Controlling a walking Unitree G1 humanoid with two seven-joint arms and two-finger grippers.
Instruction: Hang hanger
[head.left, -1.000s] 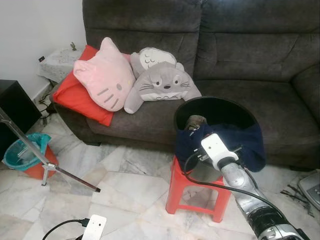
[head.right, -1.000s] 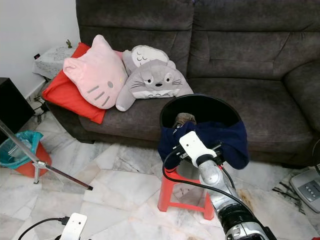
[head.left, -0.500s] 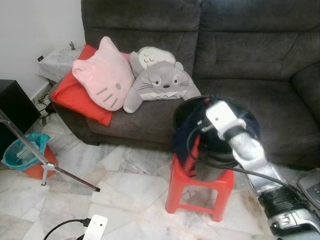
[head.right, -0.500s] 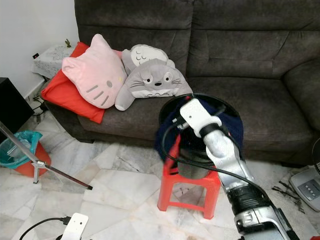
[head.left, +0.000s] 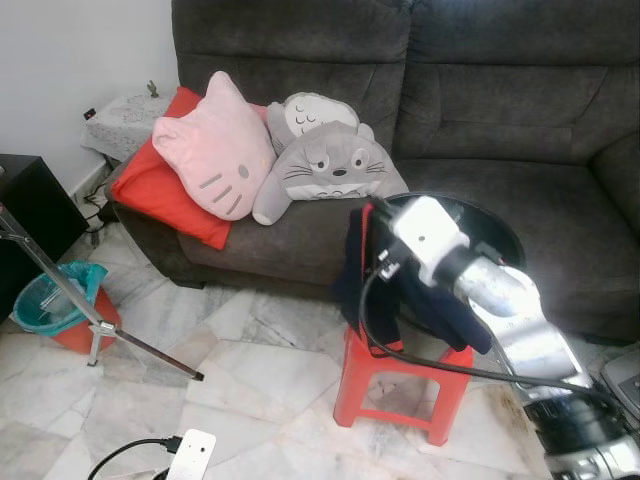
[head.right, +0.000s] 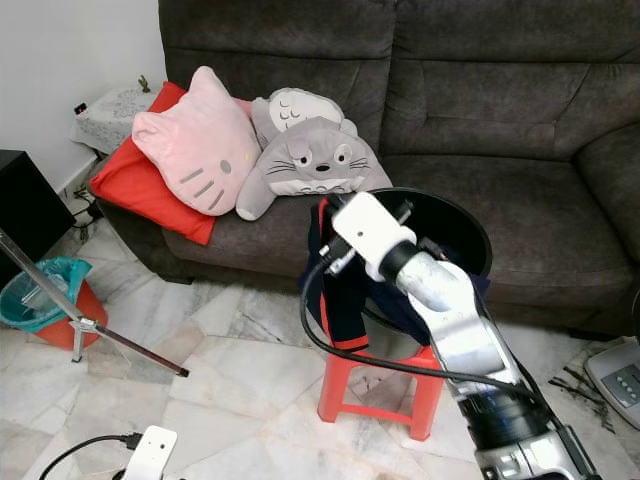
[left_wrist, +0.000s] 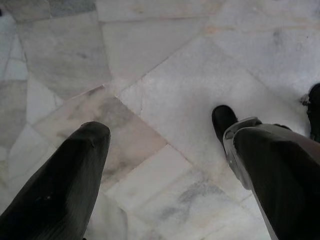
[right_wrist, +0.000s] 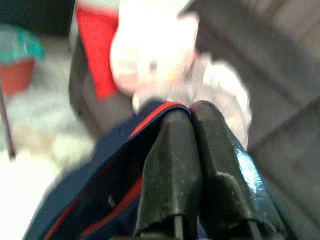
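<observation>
Right wrist view shows the right hand with its fingers pinched together on a dark blue garment with red trim, lifted above the black basket on the red stool, probably so it hangs free. No hanger is visible. The left hand hangs open over the floor.

Head stereo pair: looks forward and down from standing height at the sofa, red stool and marble floor; both eyes share this scene, slightly offset. Left wrist camera: faces straight down, near the floor. Right wrist camera: close behind its pincer, facing the blurred cushions on the sofa.
</observation>
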